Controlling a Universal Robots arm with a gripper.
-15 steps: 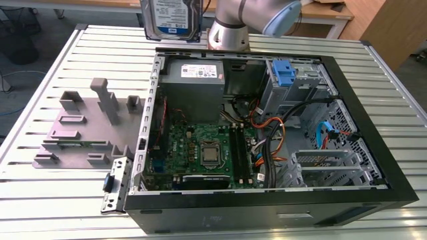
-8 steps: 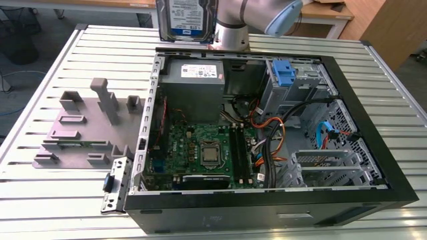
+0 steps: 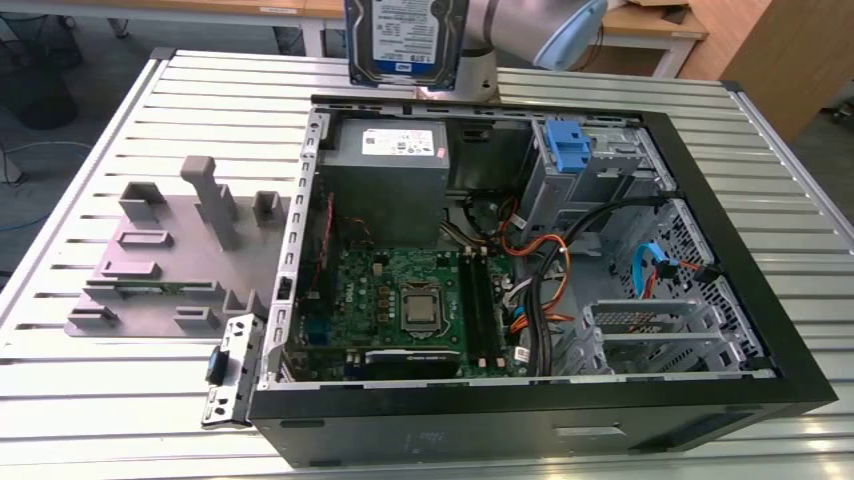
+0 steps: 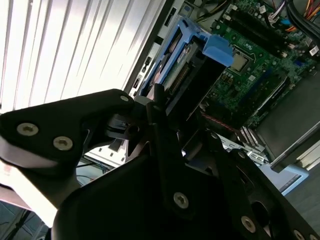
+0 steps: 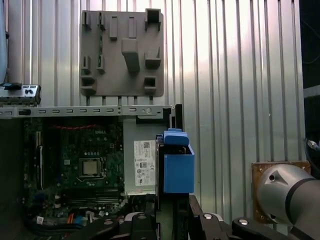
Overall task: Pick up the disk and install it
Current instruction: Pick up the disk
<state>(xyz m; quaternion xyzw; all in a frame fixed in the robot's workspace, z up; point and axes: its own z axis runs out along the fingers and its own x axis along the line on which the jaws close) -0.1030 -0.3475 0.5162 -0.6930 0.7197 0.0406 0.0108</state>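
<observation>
The disk [image 3: 404,40] hung label-out at the top centre of the exterior view, above the far edge of the open computer case [image 3: 534,415] and clear of it. In the first wrist view the gripper [image 5: 172,212] was clenched on the drive, whose blue carrier rail [image 5: 178,170] stood edge-on between the fingers. The pick-up looked done and the carry to the case was the step in hand. Seating the drive would call for squaring its rails to a drive bay, probably in the upper right corner of the chassis, where a bare blue bracket [image 3: 567,150] sat beside the grey power supply [image 3: 387,150]. The frame's top edge cut off the upper part of the drive and most of the arm [image 3: 534,25]. The finger contact was masked by the gripper's own black linkage in the second wrist view. Which bay stood free could not be made out behind the cables. A grey fixture plate [image 3: 174,250] lay on the slatted table [image 3: 120,400] at left.
</observation>
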